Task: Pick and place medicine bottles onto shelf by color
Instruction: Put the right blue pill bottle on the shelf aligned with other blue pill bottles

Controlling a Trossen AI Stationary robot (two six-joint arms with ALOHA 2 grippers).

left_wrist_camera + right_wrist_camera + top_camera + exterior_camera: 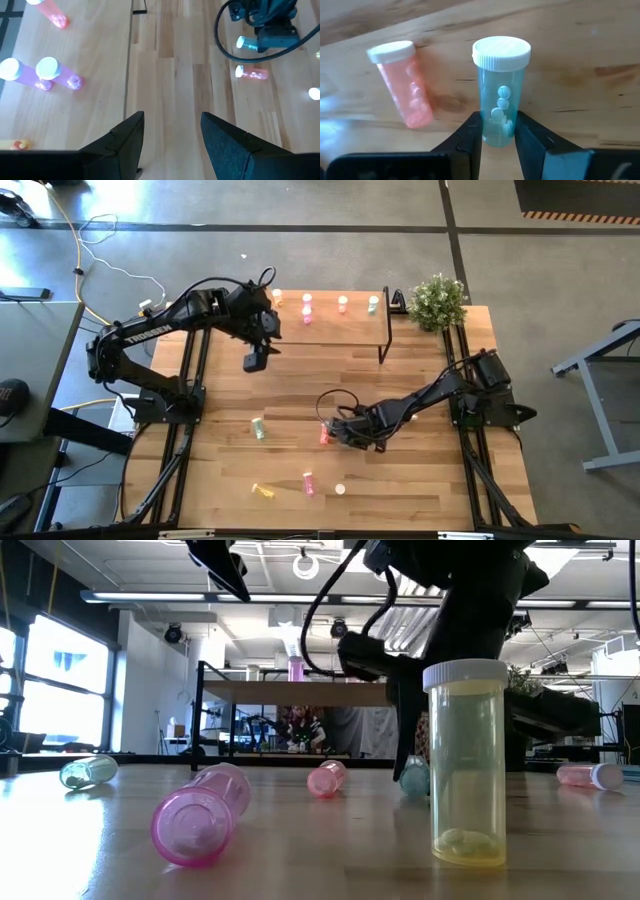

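Note:
The shelf (330,330) stands at the table's far side with several bottles upright on it: orange, pink and a pale green one (373,303). My left gripper (172,142) is open and empty above the table beside the shelf's left end (255,360). My right gripper (498,137) is low at the table's middle (335,430), shut on a pale green bottle (499,100). A red-orange bottle (402,82) lies right beside it. Loose on the table are a green bottle (259,428), a yellow one (263,491), a pink one (308,483) and an upright yellow one (465,760). My right gripper pinches the pale green bottle's body near its bottom end (498,131) between its two fingers, one on each side. The fingers come down steeply from above across the bottle. Its white cap (501,52) points away from the gripper. The bottle is at table level (413,778).
A small potted plant (437,300) stands at the far right corner by the shelf's dark legs (385,340). A black cable (335,400) loops beside my right gripper. Bare wood lies between the two grippers.

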